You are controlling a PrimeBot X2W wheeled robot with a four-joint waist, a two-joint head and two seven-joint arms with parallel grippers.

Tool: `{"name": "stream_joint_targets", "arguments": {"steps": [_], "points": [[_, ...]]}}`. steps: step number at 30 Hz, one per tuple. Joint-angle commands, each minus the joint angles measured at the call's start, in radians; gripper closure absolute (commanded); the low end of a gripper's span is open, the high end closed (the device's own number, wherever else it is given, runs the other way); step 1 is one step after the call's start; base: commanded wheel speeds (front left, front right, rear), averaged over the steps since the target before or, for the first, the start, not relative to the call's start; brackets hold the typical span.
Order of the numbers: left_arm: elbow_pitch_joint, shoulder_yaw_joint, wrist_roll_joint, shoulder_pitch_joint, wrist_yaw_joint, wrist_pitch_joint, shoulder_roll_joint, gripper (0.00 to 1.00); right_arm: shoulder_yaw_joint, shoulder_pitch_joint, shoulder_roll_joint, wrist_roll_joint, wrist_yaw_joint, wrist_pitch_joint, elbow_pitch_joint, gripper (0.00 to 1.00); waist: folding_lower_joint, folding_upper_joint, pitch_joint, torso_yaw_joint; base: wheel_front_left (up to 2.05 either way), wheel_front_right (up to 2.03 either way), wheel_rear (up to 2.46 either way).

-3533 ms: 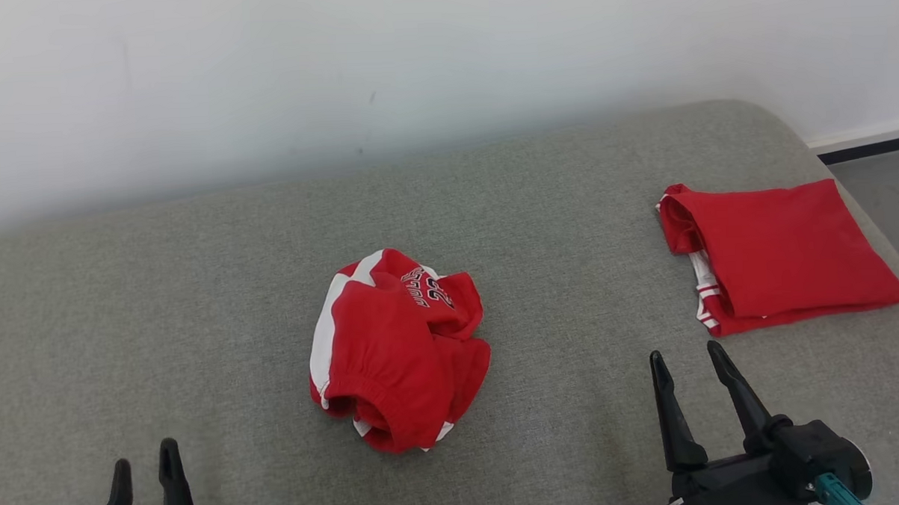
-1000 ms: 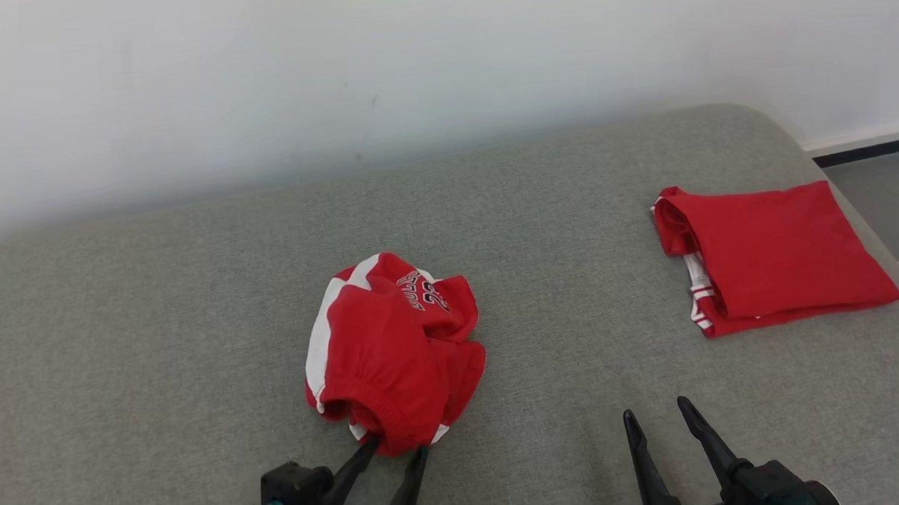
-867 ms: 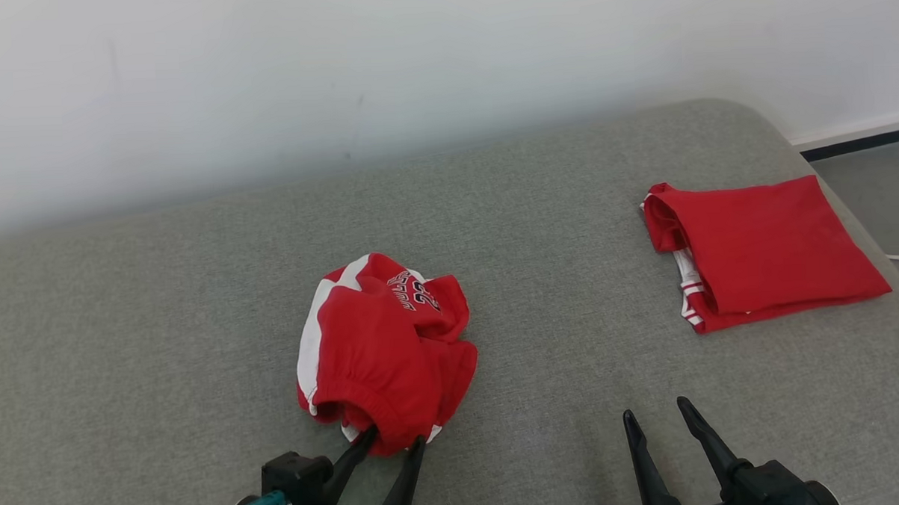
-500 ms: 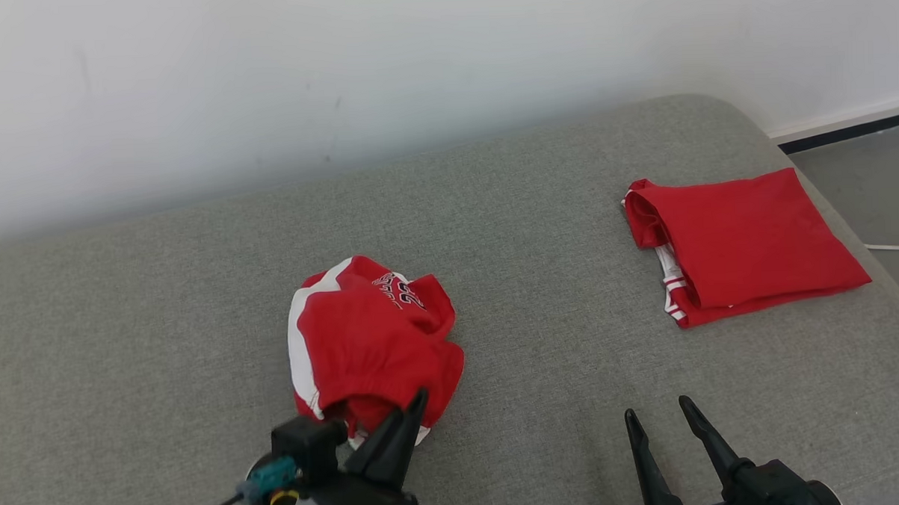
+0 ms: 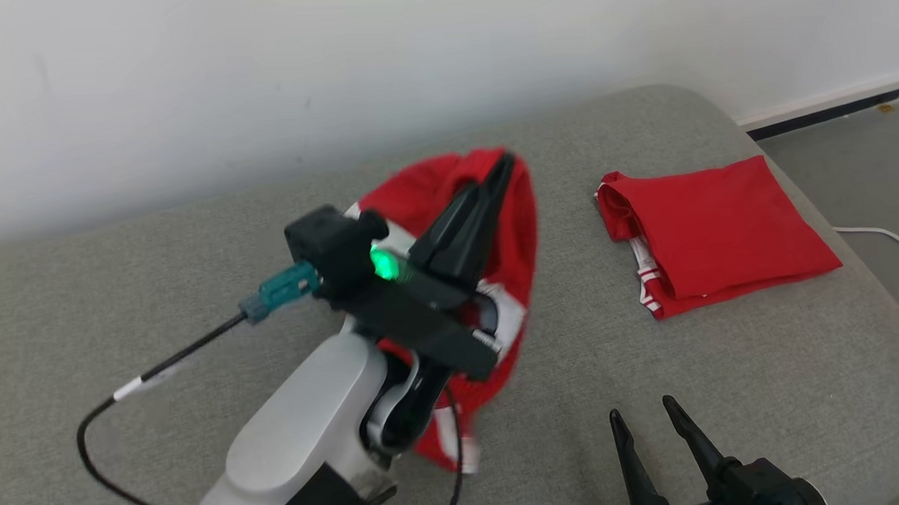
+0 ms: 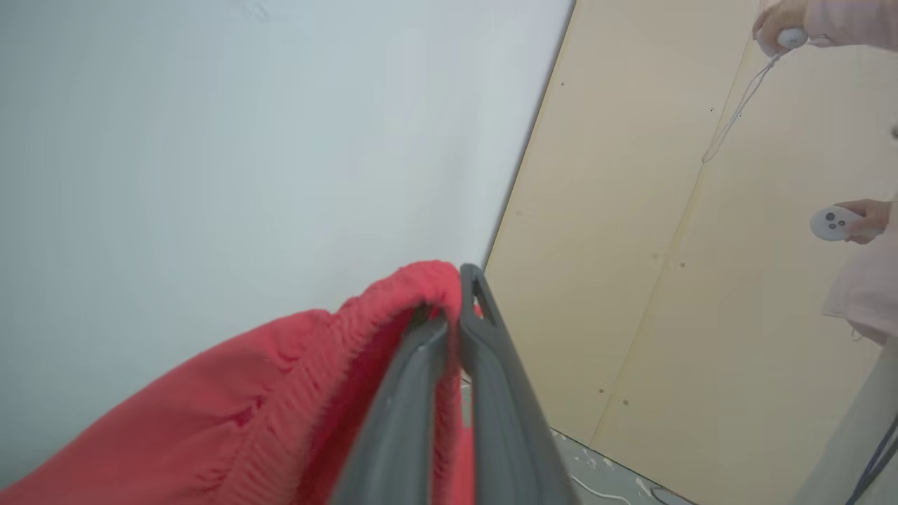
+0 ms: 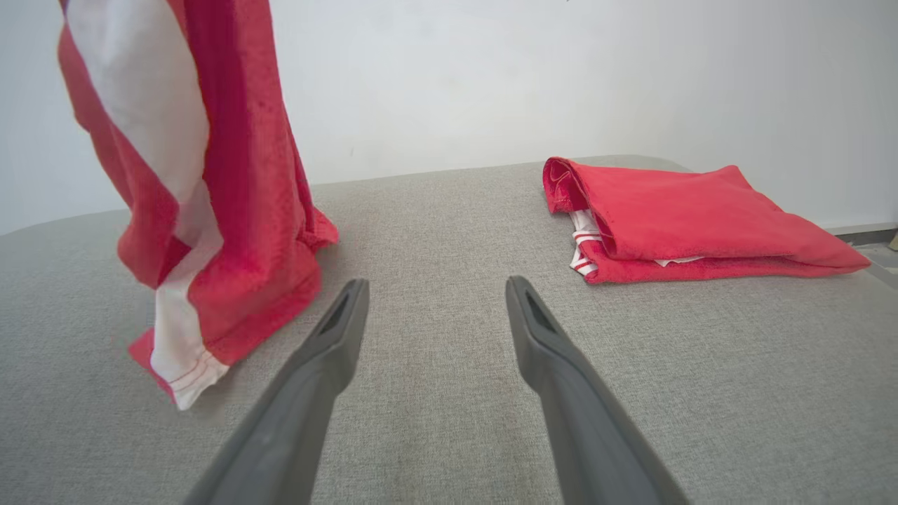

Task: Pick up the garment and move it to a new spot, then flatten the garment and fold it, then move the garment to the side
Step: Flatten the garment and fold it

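Note:
The garment, red shorts with white side stripes, hangs in the air from its elastic waistband. My left gripper is raised high over the grey cushion and is shut on that waistband. In the right wrist view the garment dangles at the left, its lower hem brushing the cushion. My right gripper stays low at the lower right, open and holding nothing, with bare cushion between its fingers.
A second red garment lies folded at the cushion's right end. The grey cushion runs along a white wall. Floor and a white cable lie past its right edge. A person's hands hold controllers.
My left gripper closed on the waistband and lifted the garment off the cushion, so it now hangs unfurled. The camera has turned, shifting the folded garment leftward. The right gripper kept still.

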Motion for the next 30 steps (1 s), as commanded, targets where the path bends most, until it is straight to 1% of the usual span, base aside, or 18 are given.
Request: {"name": "stream_joint_targets", "arguments": {"steps": [1, 2, 5, 8, 12, 16, 17, 21, 25, 30], "points": [[-0.020, 0.000, -0.023, -0.037, 0.001, -0.009, -0.018, 1.00, 0.003, -0.005, -0.002, 0.007, -0.003, 0.000, 0.003, 0.00, -0.0001, -0.0001, 0.007, -0.012, 0.00, 0.00, 0.00], [-0.038, 0.003, -0.051, -0.055, 0.001, -0.011, -0.031, 1.00, 0.004, -0.005, -0.002, 0.009, -0.003, 0.000, 0.003, 0.00, -0.0001, -0.0001, 0.010, -0.014, 0.00, 0.00, 0.00], [-0.074, -0.003, -0.058, -0.110, 0.001, -0.016, -0.045, 1.00, 0.005, -0.004, -0.002, 0.013, -0.003, 0.000, 0.003, 0.00, -0.0001, -0.0001, 0.013, -0.016, 0.00, 0.00, 0.00], [-0.087, 0.021, -0.089, -0.124, 0.001, -0.018, -0.058, 1.00, 0.005, -0.003, -0.002, 0.014, -0.003, 0.000, 0.004, 0.00, -0.0001, -0.0001, 0.013, -0.012, 0.00, 0.00, 0.00], [-0.064, 0.048, -0.065, -0.098, 0.030, -0.019, -0.064, 1.00, 0.000, -0.007, -0.002, 0.016, -0.003, 0.000, -0.002, 0.00, -0.0001, -0.0001, 0.026, 0.007, 0.00, 0.00, 0.00], [0.011, 0.090, -0.040, -0.025, 0.045, -0.019, -0.055, 1.00, -0.001, -0.013, -0.002, 0.014, -0.003, 0.000, -0.006, 0.00, -0.0001, -0.0001, 0.048, 0.038, 0.00, 0.00, 0.00], [0.036, 0.101, -0.048, -0.001, 0.050, -0.019, -0.054, 1.00, -0.003, -0.015, -0.002, 0.013, -0.003, 0.000, -0.008, 0.00, -0.0001, -0.0001, 0.055, 0.047, 0.00, 0.00, 0.00], [0.155, 0.156, -0.030, 0.076, 0.072, -0.019, -0.025, 1.00, -0.004, -0.022, -0.002, 0.006, -0.003, 0.000, -0.011, 0.00, -0.0001, -0.0001, 0.072, 0.079, 0.00, 0.00, 0.00], [0.247, 0.237, -0.011, 0.131, 0.081, -0.019, -0.017, 1.00, 0.003, -0.027, -0.002, 0.002, -0.003, 0.000, -0.012, 0.00, -0.0001, -0.0001, 0.081, 0.102, 0.00, 0.00, 0.00], [0.303, 0.341, 0.032, 0.166, 0.088, -0.019, -0.014, 1.00, 0.007, -0.033, -0.002, -0.001, -0.003, 0.000, -0.009, 0.00, -0.0001, -0.0001, 0.085, 0.122, 0.00, 0.00, 0.00]]}}
